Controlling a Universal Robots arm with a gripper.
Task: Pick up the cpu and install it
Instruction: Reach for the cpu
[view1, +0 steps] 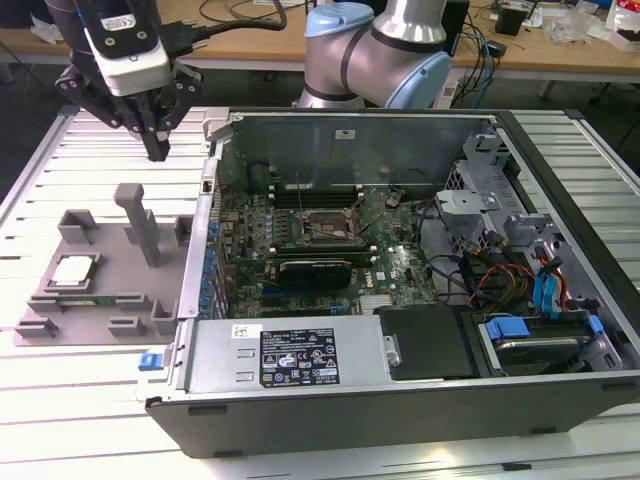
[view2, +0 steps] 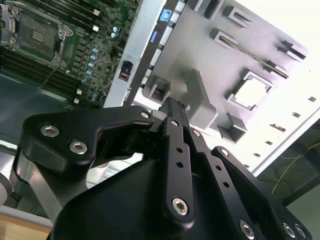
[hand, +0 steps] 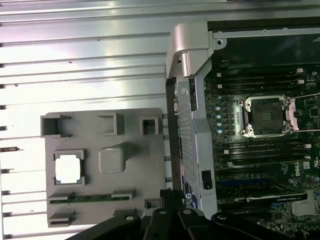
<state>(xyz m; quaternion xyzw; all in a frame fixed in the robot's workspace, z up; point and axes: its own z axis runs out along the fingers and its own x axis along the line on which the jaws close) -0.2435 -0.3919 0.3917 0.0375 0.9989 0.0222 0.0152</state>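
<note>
The task is at its very start, by my reading: the cpu lies flat, silver top up, in its square recess on the grey holder tray. The tray rests on the slatted metal table, outside the open computer case and just beside its wall on the exterior view's left. Inside the case, the cpu socket on the motherboard shows a dark, bare centre within its metal frame, so nothing looks installed. Both the pickup and the seating seem left to do. The gripper hangs in the air above the tray, nearer the tray's upright post than the chip, and well apart from the cpu itself. Its fingers are drawn together to a narrow point with no visible gap, and they hold and touch nothing. Both wrist views look down past them onto the cpu in its recess and the socket across the case wall.
</note>
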